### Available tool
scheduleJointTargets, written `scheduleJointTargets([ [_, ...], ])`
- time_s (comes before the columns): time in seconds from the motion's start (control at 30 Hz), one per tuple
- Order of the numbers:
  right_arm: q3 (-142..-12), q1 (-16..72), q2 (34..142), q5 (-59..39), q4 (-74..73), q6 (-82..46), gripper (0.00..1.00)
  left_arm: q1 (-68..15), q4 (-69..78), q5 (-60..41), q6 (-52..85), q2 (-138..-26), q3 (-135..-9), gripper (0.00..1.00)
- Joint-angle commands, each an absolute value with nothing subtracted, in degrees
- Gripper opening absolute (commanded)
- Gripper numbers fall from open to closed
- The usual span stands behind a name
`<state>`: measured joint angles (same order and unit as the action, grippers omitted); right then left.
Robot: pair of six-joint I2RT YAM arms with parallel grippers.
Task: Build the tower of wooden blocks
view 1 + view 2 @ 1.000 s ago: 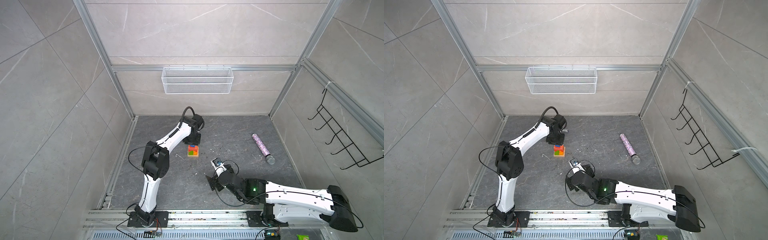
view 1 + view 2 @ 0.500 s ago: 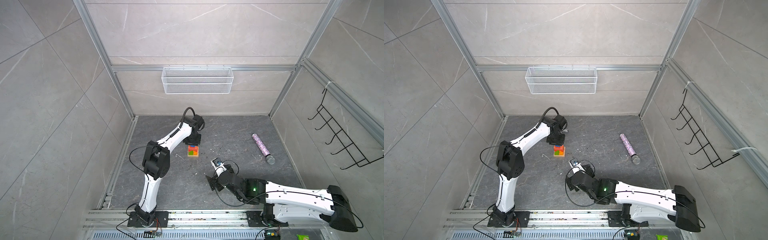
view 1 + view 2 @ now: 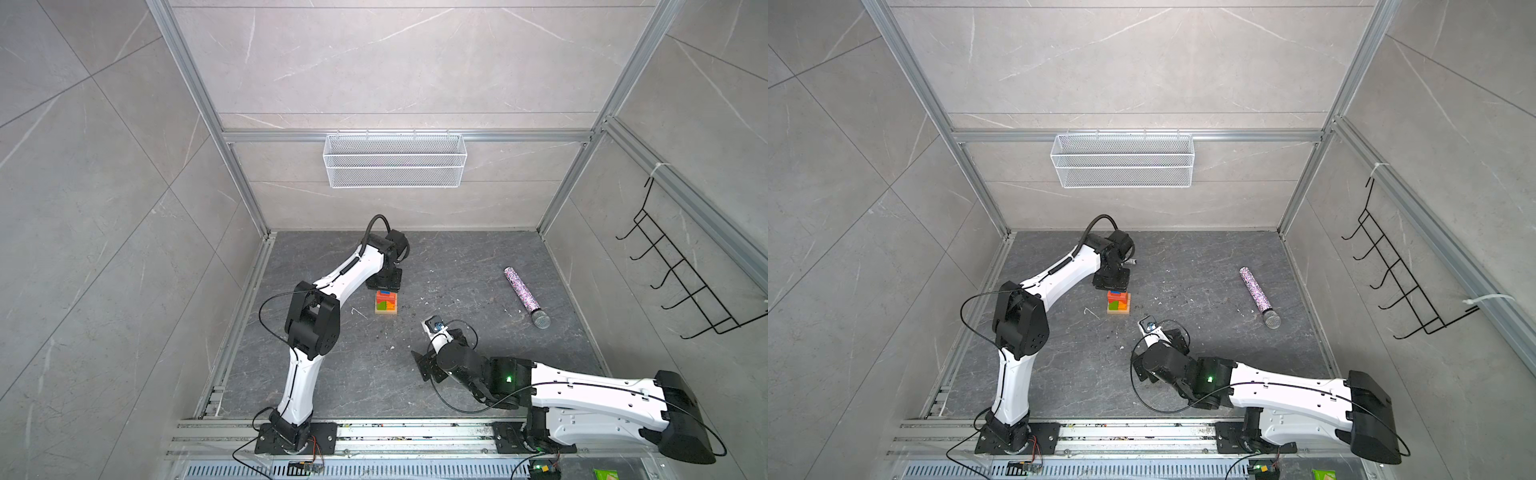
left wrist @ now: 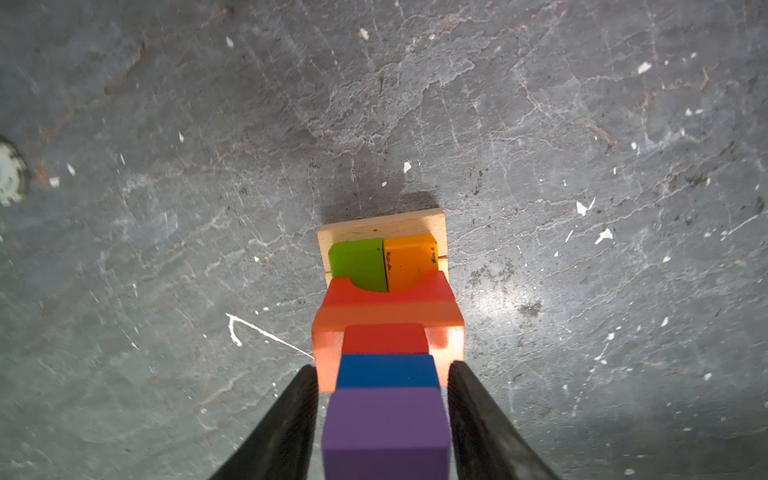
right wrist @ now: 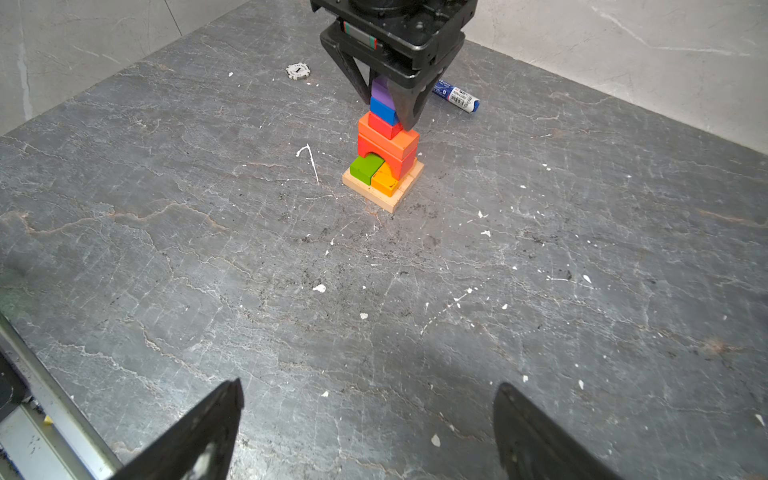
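The tower (image 5: pixel 384 149) stands upright near the middle of the surface (image 5: pixel 540 291), tan at its base and narrowing through coloured layers to a purple cube (image 4: pixel 386 428) on top. The left tool (image 4: pixel 383 365) straddles the top cubes, its jaws slightly apart with thin gaps on both sides. The right tool (image 5: pixel 370 384) hangs well away from the tower, jaws spread wide.
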<state>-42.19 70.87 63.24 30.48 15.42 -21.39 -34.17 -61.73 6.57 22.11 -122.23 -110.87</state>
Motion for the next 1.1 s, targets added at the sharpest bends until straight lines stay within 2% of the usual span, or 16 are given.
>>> scheduleJointTargets([
  [0.0,-41.4,71.3,62.8,31.3,16.3,-22.2,0.93,-34.9,-63.5,7.8,22.3,-121.0,-112.0,0.72],
  [0.07,-41.4,71.3,62.9,31.3,16.2,-22.2,0.93,-35.1,-63.4,8.4,22.3,-120.3,-112.1,0.79],
  [0.2,-41.4,71.3,62.9,31.2,16.1,-22.1,0.94,-35.4,-63.3,8.7,22.3,-118.9,-112.2,0.88],
  [0.3,-41.2,71.3,62.5,31.1,15.8,-21.7,0.94,-35.5,-63.3,9.1,22.2,-118.2,-112.5,1.0],
  [0.67,-40.6,71.3,60.1,35.2,15.4,-19.6,1.0,-36.2,-64.0,10.7,21.3,-111.8,-112.7,1.0],
  [0.93,-36.2,71.2,51.6,39.0,9.6,-8.3,1.0,-36.2,-61.3,16.6,19.9,-103.0,-109.8,1.0],
  [1.07,-34.7,70.8,47.1,40.2,7.8,-2.3,1.0,-35.5,-55.1,19.1,18.7,-95.5,-104.2,1.0],
])
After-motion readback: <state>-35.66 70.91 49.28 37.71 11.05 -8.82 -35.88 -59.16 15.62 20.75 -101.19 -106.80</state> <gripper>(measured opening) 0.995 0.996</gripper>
